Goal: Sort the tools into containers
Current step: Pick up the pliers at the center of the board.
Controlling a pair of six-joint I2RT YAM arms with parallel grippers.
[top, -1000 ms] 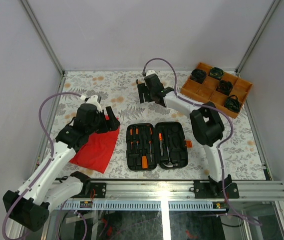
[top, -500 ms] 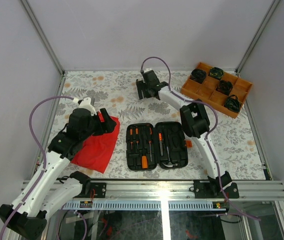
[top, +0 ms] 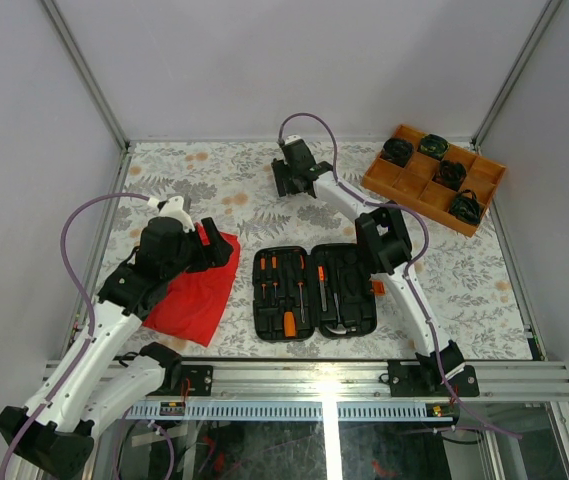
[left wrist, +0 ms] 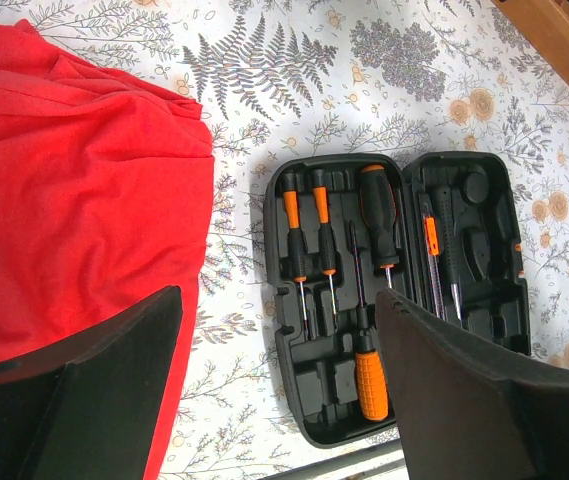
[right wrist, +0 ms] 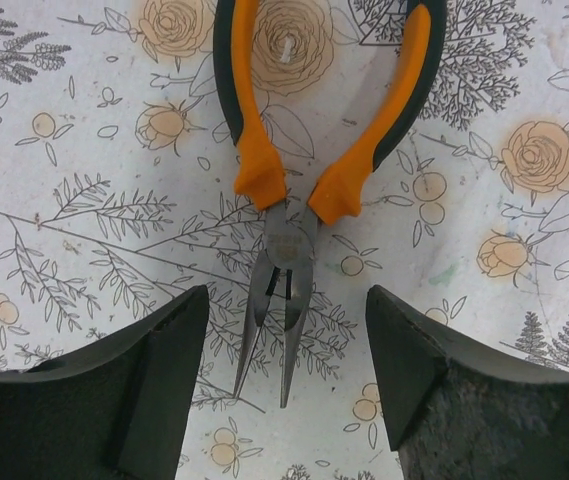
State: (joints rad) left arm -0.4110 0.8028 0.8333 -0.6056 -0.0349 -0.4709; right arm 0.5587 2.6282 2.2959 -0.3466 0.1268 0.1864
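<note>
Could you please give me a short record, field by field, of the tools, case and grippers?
tool case: open, screwdrivers in its slots
pliers: on the table, outside the case
left gripper: open, empty, by the red cloth
right gripper: open, over the pliers' nose
orange tray: far right corner of the table

The needle-nose pliers [right wrist: 286, 225] have dull grey bare-metal jaws and smooth grips in orange and a dark colour, plastic or rubber by the look. The table cover [right wrist: 74, 150] under them is matt, printed with flowers and ferns. The tool case [left wrist: 494, 310] is matt black moulded plastic, and the red cloth [left wrist: 74, 220] is soft, creased fabric without sheen.
</note>
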